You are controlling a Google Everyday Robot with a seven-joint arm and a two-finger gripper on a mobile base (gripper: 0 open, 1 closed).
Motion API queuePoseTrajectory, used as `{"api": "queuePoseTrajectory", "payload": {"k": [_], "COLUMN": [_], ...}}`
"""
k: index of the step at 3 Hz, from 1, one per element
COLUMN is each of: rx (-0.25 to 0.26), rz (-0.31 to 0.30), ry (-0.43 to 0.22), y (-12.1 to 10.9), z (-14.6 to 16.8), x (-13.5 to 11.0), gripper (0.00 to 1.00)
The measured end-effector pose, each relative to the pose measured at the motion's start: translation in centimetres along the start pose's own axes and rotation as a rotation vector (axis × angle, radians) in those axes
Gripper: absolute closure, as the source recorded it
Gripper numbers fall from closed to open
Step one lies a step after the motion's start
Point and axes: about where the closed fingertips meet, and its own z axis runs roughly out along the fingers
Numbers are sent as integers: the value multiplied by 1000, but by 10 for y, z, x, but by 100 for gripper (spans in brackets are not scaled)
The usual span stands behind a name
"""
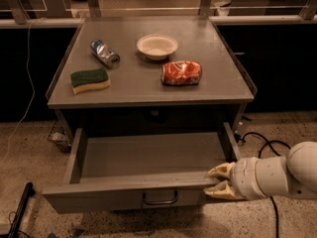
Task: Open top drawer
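Currently the claw [219, 181] grips the right end of the drawer [148, 156] front, which stands pulled well out below the table [133, 78] top, its long axis running leftward from the claw.

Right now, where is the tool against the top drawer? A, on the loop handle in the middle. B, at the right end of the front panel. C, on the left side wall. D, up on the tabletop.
B: the tool sits at the right end of the front panel of the top drawer, well right of the loop handle.
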Motion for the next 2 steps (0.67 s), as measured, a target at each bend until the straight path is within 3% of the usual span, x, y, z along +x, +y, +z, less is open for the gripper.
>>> {"api": "queuePoseTrajectory", "payload": {"k": [1,2], "rx": [0,0], "rz": [0,0], "ry": [0,0], "y": [0,0], "z": [0,0], "x": [0,0], "gripper": [82,59]}}
